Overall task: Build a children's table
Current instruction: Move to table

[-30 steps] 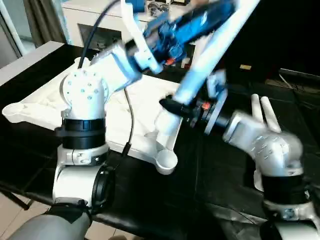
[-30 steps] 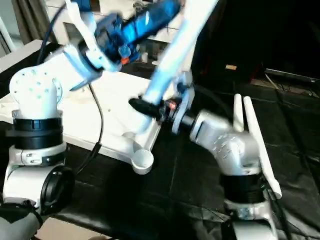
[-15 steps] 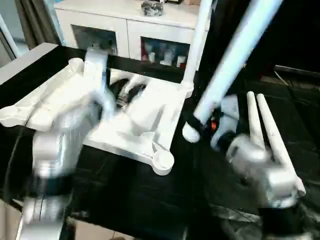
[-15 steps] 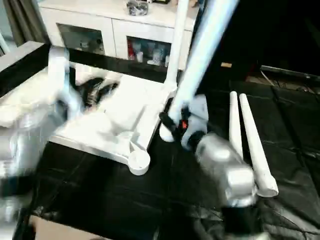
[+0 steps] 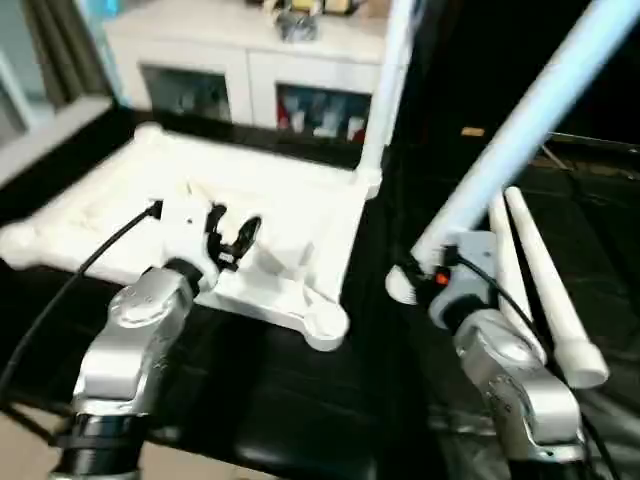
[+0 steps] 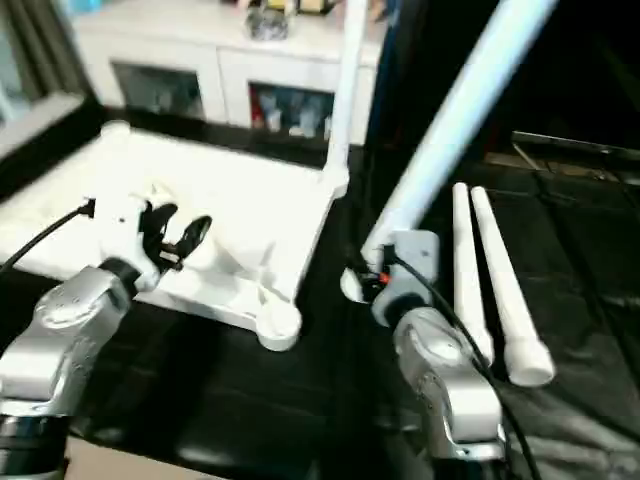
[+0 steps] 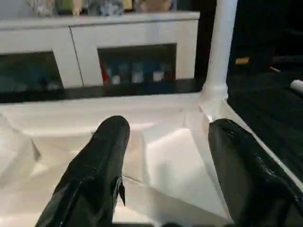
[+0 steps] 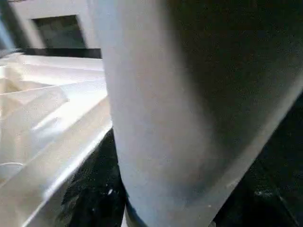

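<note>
A black-covered surface (image 5: pixel 280 400) is carrying the work. A white glass-door cabinet (image 5: pixel 250 70) is standing behind it, small items sitting on its top. Grey curtains (image 5: pixel 50 45) are hanging at far left; darkness is lying at right.

The upturned table top (image 5: pixel 250 215) covers the left half of the black work surface (image 5: pixel 300 400). One leg (image 5: pixel 385 90) stands upright in its far right corner socket, blocking that corner. A held leg (image 5: pixel 520 125) slants up across the gap right of the top. Two loose legs (image 5: pixel 545 280) lie further right. The near strip of black surface is free.
</note>
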Robot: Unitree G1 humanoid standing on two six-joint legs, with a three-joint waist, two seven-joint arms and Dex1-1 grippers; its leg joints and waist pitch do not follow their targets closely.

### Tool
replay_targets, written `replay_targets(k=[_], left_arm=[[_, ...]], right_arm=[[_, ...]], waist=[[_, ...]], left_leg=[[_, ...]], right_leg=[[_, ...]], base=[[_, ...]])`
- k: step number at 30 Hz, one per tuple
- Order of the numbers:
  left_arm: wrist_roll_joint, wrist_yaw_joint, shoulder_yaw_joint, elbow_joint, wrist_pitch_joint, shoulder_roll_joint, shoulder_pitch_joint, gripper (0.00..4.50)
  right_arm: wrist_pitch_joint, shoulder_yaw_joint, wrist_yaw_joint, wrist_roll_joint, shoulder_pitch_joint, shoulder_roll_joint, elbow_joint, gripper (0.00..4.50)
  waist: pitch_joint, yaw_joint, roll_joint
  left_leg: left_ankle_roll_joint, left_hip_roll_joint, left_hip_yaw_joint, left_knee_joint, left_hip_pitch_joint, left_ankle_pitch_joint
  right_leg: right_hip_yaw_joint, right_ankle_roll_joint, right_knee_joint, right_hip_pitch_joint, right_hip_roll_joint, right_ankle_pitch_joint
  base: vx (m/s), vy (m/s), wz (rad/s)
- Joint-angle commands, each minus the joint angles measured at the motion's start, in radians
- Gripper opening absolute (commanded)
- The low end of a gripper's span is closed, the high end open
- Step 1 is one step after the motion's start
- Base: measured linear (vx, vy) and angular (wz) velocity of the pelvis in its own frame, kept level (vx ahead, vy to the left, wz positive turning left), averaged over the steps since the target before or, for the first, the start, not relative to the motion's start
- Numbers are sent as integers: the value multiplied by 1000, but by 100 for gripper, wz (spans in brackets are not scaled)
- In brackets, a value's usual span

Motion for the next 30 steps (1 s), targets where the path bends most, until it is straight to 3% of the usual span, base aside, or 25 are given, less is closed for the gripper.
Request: replay_targets(k=[1, 2, 3, 4, 5, 6, 7, 8, 9, 10, 11, 12, 13, 14, 15, 16, 17, 18, 20, 21, 23, 25, 26, 29, 30], left_arm=[[43, 36, 2, 19, -11, 15, -4, 302], [56, 65, 13, 37, -6, 20, -16, 302], [56, 65, 13, 37, -6, 20, -16, 302], [57, 88, 29, 48, -5, 19, -25, 302], [54, 101, 41, 54, -8, 18, -30, 302], [53, 103, 43, 56, -9, 19, -32, 302], [53, 105, 44, 57, -10, 20, -33, 302], [41, 100, 55, 58, -17, 12, -34, 302], [43, 86, 48, 55, -12, 15, -34, 302], [45, 75, 43, 53, -8, 18, -34, 302], [47, 63, 35, 53, -11, 23, -34, 302], [50, 23, 13, 53, -15, 40, -35, 302], [48, 2, 3, 53, -18, 48, -36, 302], [50, -20, -8, 58, -5, 59, -41, 302], [50, -20, -8, 58, -5, 59, -41, 302], [50, -23, -10, 59, -5, 61, -41, 302], [54, -74, -37, 72, -11, 85, -46, 302], [54, -141, -69, 92, -16, 114, -54, 302], [53, -296, -136, 141, -32, 179, -79, 302], [55, -425, -179, 194, -49, 228, -108, 302], [61, -529, -208, 244, -77, 264, -140, 302], [61, -645, -233, 306, -105, 289, -188, 302], [58, -700, -245, 342, -109, 292, -220, 302], [68, -804, -289, 412, -128, 297, -286, 328], [70, -820, -296, 424, -129, 297, -297, 328]], right_arm=[[-30, 2, -3, -2, -10, 21, 1, 192], [-33, -3, 0, 5, -15, 26, 4, 192], [-33, -3, 0, 5, -15, 26, 4, 192], [-37, -4, 4, 7, -21, 27, 6, 192], [-37, -6, 6, 11, -26, 27, 8, 192], [-36, -7, 7, 14, -30, 27, 10, 192], [-35, -8, 8, 16, -32, 27, 11, 192], [-39, -8, 12, 18, -36, 26, 15, 192], [-43, -7, 18, 16, -40, 21, 19, 192], [-46, -6, 21, 14, -42, 17, 22, 192], [-48, -6, 23, 12, -45, 15, 24, 192], [-50, -10, 28, 11, -52, 8, 29, 192], [-51, -13, 30, 11, -56, 6, 32, 192], [-59, -17, 33, 4, -62, 2, 40, 192], [-59, -17, 33, 4, -62, 2, 40, 192], [-59, -17, 33, 4, -63, 2, 41, 192], [-63, -20, 38, 2, -69, -3, 48, 192], [-68, -22, 45, -1, -75, -9, 57, 192], [-76, -28, 60, 2, -91, -24, 75, 192], [-81, -32, 81, 9, -102, -36, 85, 192], [-85, -32, 103, 14, -113, -49, 93, 192], [-90, -30, 134, 18, -124, -69, 105, 192], [-88, -26, 151, 16, -129, -84, 109, 192], [-90, -22, 187, 17, -135, -111, 115, 191], [-91, -23, 194, 19, -137, -114, 116, 191]], waist=[[-39, 6, -7], [-40, -70, 38], [-54, -77, 39], [-64, -84, 58], [-65, -76, 69], [-74, -108, 75], [-74, -108, 75], [-88, -117, 67], [-98, -113, 60], [-103, -115, 52], [-101, -104, 30], [-95, -100, 13], [-90, -89, 1], [-69, -55, -14], [-64, -52, -10], [-51, -53, 3], [-48, -58, -1], [-35, -68, 14], [-32, -75, 8], [-29, -75, 14], [-32, -73, 16], [-43, -71, 16], [-42, -71, 15], [-38, -67, 12], [-42, -64, 12]], left_leg=[[2, 7, -23, -25, -11, -125], [-3, 94, -17, -161, 62, -227], [-16, 128, -3, -181, 34, -236], [-32, 130, -83, -193, -20, -182], [-99, 137, -68, -192, -3, -116], [-186, 207, -123, -192, 16, 96], [-186, 207, -123, -192, 16, 96], [-151, 224, -147, -165, 39, 349], [6, 186, -126, -123, 35, 656], [62, 169, -114, -112, 32, 711], [121, 115, -79, -83, 2, 685], [112, 81, -50, -73, -30, 573], [103, 53, -22, -81, -58, 431], [87, 57, -8, -91, -80, 64], [73, 64, -13, -103, -77, 18], [39, 79, -13, -129, -65, -83], [28, 86, -14, -142, -60, -138], [-29, 97, -24, -167, -41, -329], [-65, 99, -32, -173, -34, -434], [-89, 99, -35, -175, -22, -508], [-102, 100, -36, -184, -25, -502], [-94, 102, -27, -195, -37, -388], [-90, 101, -23, -194, -39, -356], [-73, 101, -12, -186, -33, -334], [-66, 102, -9, -183, -32, -316]], right_leg=[[153, -158, -161, 35, -110, -679], [-51, -80, 1, -95, 19, -435], [-101, -83, 54, -79, -2, -320], [-151, -112, 73, -15, -61, -58], [-161, -122, 54, -35, -66, -21], [-192, -68, 84, -39, -78, -74], [-192, -68, 84, -39, -78, -74], [-198, -13, 112, -61, -86, -143], [-187, 7, 102, -47, -99, -125], [-179, -1, 80, -37, -107, -80], [-146, -33, 14, -6, -145, 60], [-133, -72, -9, 19, -167, 121], [-123, -89, -14, 39, -183, 169], [-95, -81, -58, 62, -247, 32], [-105, -92, -63, 65, -239, -76], [-125, -125, -75, 54, -208, -311], [-132, -129, -78, 50, -193, -403], [-143, -118, -86, 32, -176, -583], [-146, -100, -94, 28, -181, -648], [-149, -84, -103, 24, -185, -690], [-145, -90, -99, 32, -189, -621], [-144, -132, -79, 51, -193, -455], [-143, -143, -78, 49, -194, -419], [-142, -163, -84, 44, -200, -442], [-142, -165, -83, 47, -204, -456]], base=[[-74, 235, -41], [-130, 246, -38], [-130, 246, -38], [-148, 234, -27], [-85, 205, -3], [-85, 205, -3], [-48, 143, 10], [-55, 77, 5], [-55, 77, 5], [-74, 22, 0], [-104, -38, 0], [-104, -38, 0], [-113, -93, -2], [-120, -108, -2], [-120, -108, -2], [-124, -86, -2], [-112, -59, -5], [-112, -59, -5], [-109, -30, -9], [-108, -20, -9], [-76, 4, -8], [-31, 6, -4], [0, 0, 0], [0, 0, 0], [0, 0, 0]])
